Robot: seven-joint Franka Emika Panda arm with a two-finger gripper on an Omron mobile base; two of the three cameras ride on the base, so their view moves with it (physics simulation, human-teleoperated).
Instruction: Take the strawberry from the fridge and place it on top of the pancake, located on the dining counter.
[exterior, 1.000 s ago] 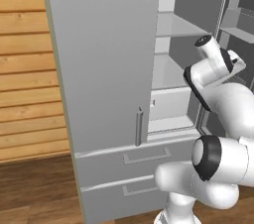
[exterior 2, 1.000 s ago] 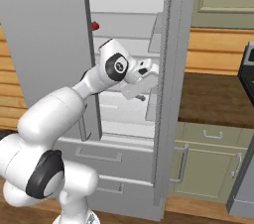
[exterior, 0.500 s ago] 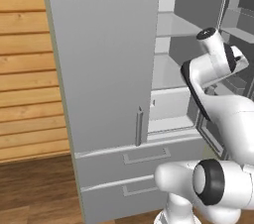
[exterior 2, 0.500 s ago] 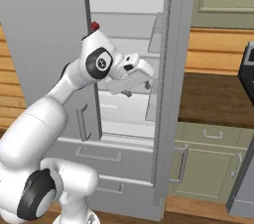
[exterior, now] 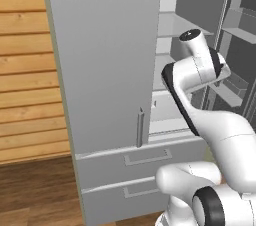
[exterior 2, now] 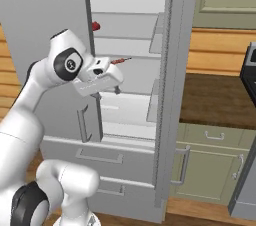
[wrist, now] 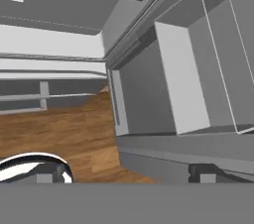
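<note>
Reaching is the step in hand: our gripper point(exterior 2: 116, 90), jaws wide apart and empty, hangs before the open fridge point(exterior 2: 165, 95), below the strawberry point(exterior 2: 95, 26) at its upper shelf's left edge, so we must rise next.

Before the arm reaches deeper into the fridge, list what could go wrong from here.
1. The open gripper sits below the strawberry shelf, with a skewer-like stick nearer; it might grab that instead.
2. The arm works between the closed left door and the open right door; swinging could knock either.
</note>
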